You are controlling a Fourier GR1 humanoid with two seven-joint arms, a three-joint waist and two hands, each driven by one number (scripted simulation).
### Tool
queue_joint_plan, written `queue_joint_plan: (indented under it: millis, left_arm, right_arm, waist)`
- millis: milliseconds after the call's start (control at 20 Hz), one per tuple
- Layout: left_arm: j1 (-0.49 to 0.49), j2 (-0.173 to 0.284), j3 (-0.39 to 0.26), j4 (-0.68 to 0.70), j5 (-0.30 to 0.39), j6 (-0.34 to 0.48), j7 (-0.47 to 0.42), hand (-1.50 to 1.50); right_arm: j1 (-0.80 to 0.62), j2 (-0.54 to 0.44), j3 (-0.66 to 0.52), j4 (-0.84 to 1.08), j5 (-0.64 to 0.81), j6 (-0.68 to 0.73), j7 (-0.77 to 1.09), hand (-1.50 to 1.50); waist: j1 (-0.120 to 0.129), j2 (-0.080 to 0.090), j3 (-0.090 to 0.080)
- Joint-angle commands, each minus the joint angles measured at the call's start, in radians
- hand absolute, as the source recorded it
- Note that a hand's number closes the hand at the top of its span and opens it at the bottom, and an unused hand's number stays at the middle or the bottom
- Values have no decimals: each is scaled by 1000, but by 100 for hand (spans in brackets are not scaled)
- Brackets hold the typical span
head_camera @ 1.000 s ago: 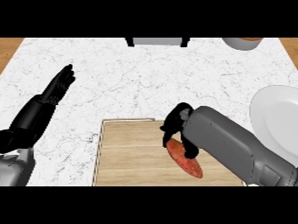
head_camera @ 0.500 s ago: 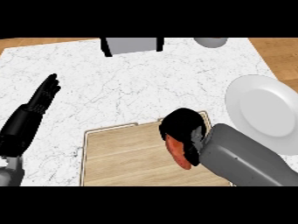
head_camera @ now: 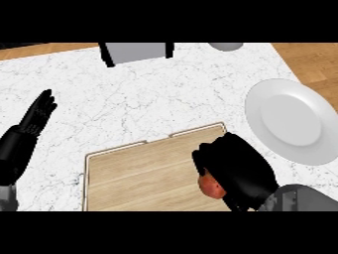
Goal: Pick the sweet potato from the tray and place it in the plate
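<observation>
A reddish-orange sweet potato (head_camera: 211, 187) shows only as a small patch under my right hand (head_camera: 234, 168), whose fingers are curled round it above the right part of the wooden tray (head_camera: 139, 171). Most of the potato is hidden by the hand. A white plate (head_camera: 296, 120) lies on the marble counter to the right of the tray, apart from the hand. My left hand (head_camera: 27, 131) rests open at the left edge, fingers straight and pointing up.
A grey box-like object (head_camera: 136, 51) stands at the counter's back edge. A pale round bowl (head_camera: 225, 46) sits at the back right. Bare wooden floor shows past the counter's right edge.
The view has swung, shifting the scene. My right hand has closed further over the sweet potato, so less of it shows. The left hand keeps its open pose.
</observation>
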Motion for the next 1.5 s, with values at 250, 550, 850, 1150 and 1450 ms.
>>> queue_joint_plan:
  millis: [250, 550, 850, 1150, 1450]
  left_arm:
    - [57, -5, 9, -21, -9, 5, -52, 0]
    - [42, 12, -3, -65, 13, -42, -41, 0]
    - [-20, 15, -2, -74, 22, -55, -2, 0]
    - [-76, -11, -32, -62, 19, -74, 12, 0]
    - [-95, -57, -83, -63, -42, -57, 1, 0]
  right_arm:
    - [323, -263, -104, -471, 158, -241, 80, 150]
    - [573, -407, -220, -578, 272, -436, 68, 150]
    - [822, -497, -360, -459, 247, -695, -76, 150]
    - [955, -495, -557, -286, 31, -908, -308, 150]
    - [897, -446, -701, -40, -219, -944, -580, 150]
  waist:
    - [12, 26, -5]
    - [65, 46, -3]
    - [110, 60, -5]
    - [165, 72, -7]
    - [201, 75, -7]
